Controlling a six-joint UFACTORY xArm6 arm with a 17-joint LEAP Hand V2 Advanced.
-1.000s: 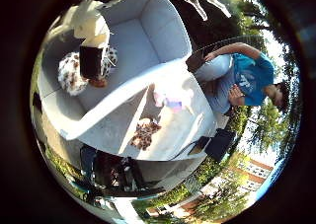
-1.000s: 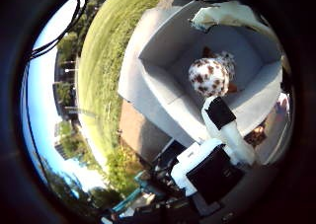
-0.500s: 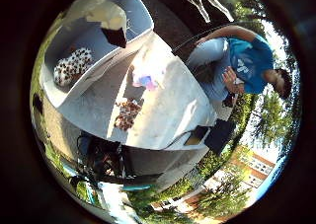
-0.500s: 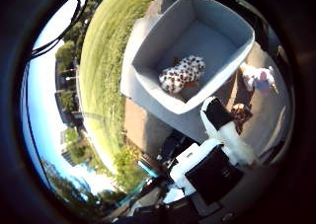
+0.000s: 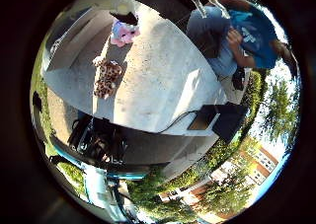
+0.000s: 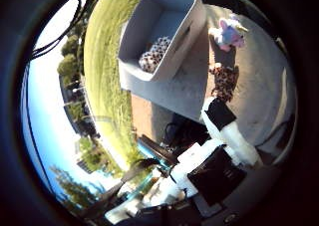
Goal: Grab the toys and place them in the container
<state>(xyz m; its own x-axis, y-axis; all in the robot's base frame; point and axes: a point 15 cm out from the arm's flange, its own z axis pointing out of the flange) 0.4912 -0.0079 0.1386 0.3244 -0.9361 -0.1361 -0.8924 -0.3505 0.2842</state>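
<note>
A grey container point(image 6: 184, 12) stands on the grey table point(image 5: 168, 86), and a white plush toy with brown spots point(image 6: 155, 55) lies inside it. On the table beside the container lie a pink and purple plush toy point(image 5: 123, 32) and a brown spotted plush toy point(image 5: 107, 78). My hand point(image 6: 214, 156) is above the table, away from the container; its white and black fingers point(image 6: 227, 126) reach out relaxed and hold nothing. The thumb side palm view shows the two loose toys close to the container's wall.
A person in a blue top point(image 5: 242, 41) sits at the far side of the table. A flat black object point(image 5: 219, 120) lies near the table's edge. Black gear point(image 5: 94, 140) stands on the ground by the table. Grass point(image 6: 105, 57) lies beside it.
The camera has drawn back from the container, which now looks smaller and farther off. The spotted white toy stays inside it. The two toys on the table have not moved.
</note>
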